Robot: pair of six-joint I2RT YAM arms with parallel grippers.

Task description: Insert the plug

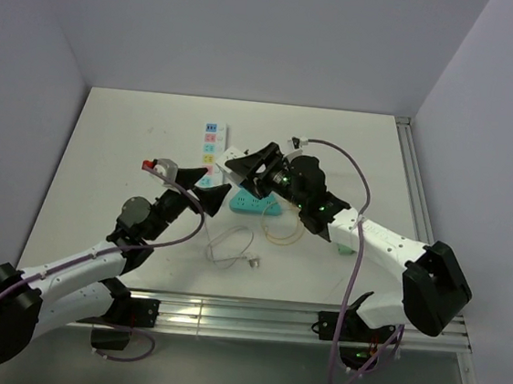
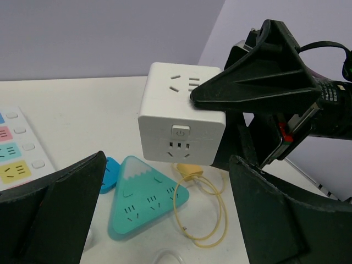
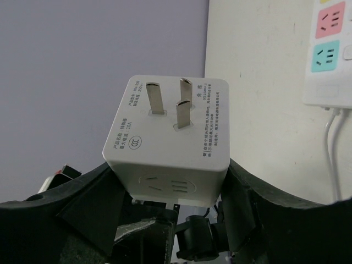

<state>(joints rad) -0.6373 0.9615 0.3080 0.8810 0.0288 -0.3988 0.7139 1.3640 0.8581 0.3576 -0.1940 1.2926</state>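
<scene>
The plug is a white cube adapter (image 3: 170,137) with three metal prongs (image 3: 177,111) on the face turned toward the right wrist camera. My right gripper (image 3: 170,190) is shut on it and holds it above the table (image 1: 113,159). The cube also shows in the left wrist view (image 2: 181,118) and in the top view (image 1: 236,164). The white power strip (image 1: 213,142) with coloured sockets lies flat at the back middle, and shows at the right edge of the right wrist view (image 3: 333,49). My left gripper (image 1: 210,196) is open and empty, just left of and below the cube.
A teal triangular socket block (image 2: 146,198) lies below the cube, with a small blue piece (image 2: 110,173) to its left. A coiled yellow cable (image 2: 203,209) lies to its right. A white cable (image 1: 232,249) lies near the front edge.
</scene>
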